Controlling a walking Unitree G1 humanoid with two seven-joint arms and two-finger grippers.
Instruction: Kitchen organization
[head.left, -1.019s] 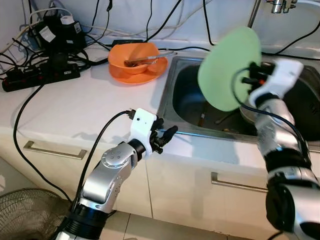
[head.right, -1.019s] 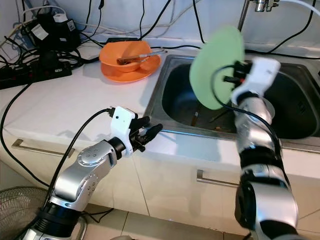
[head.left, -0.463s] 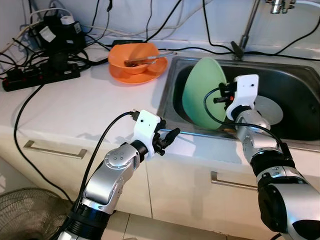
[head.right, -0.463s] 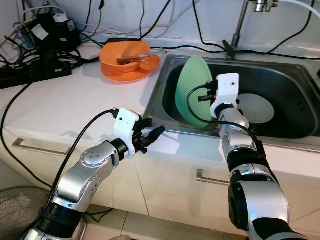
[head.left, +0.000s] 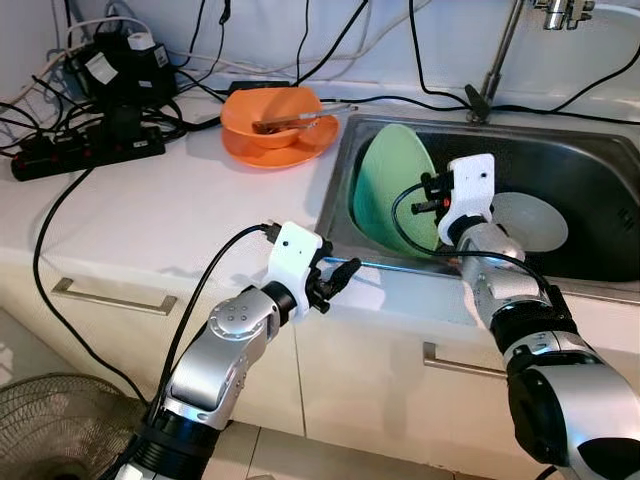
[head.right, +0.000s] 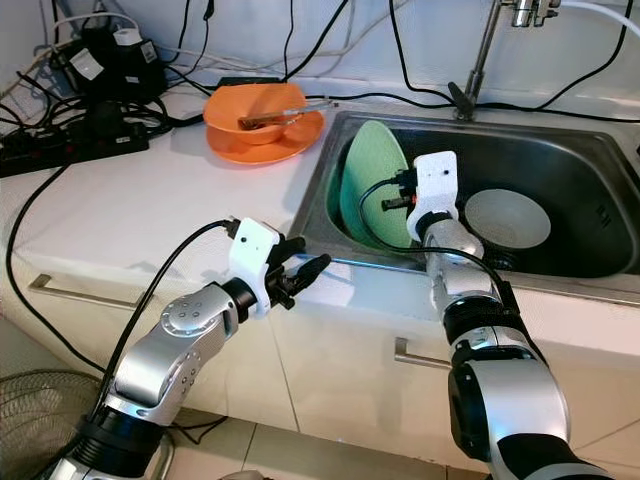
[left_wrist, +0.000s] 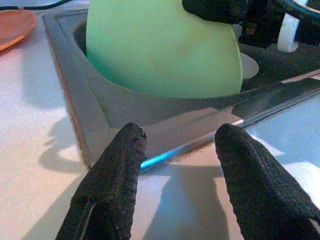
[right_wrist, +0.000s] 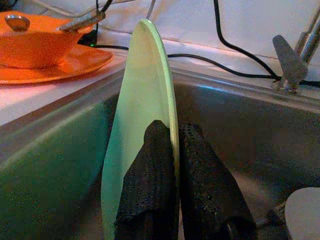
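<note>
A pale green plate (head.left: 388, 198) stands on edge in the left part of the steel sink (head.left: 600, 165). My right gripper (right_wrist: 174, 150) is shut on the green plate's rim, one finger on each face. My left gripper (left_wrist: 177, 150) hovers open over the counter's front edge by the sink's near left corner, nothing between its fingers. An orange bowl (head.left: 268, 108) on an orange plate (head.left: 300, 145), with tongs in it, sits on the counter left of the sink.
A white plate (head.left: 532, 218) lies on the sink floor to the right. A faucet (head.left: 497, 55) rises behind the sink. Power strips and tangled black cables (head.left: 95, 100) crowd the counter's back left. Drawer handles (head.left: 112, 298) run below.
My right arm has brought the green plate down from above the sink into its left part. The left gripper has stayed nearly still.
</note>
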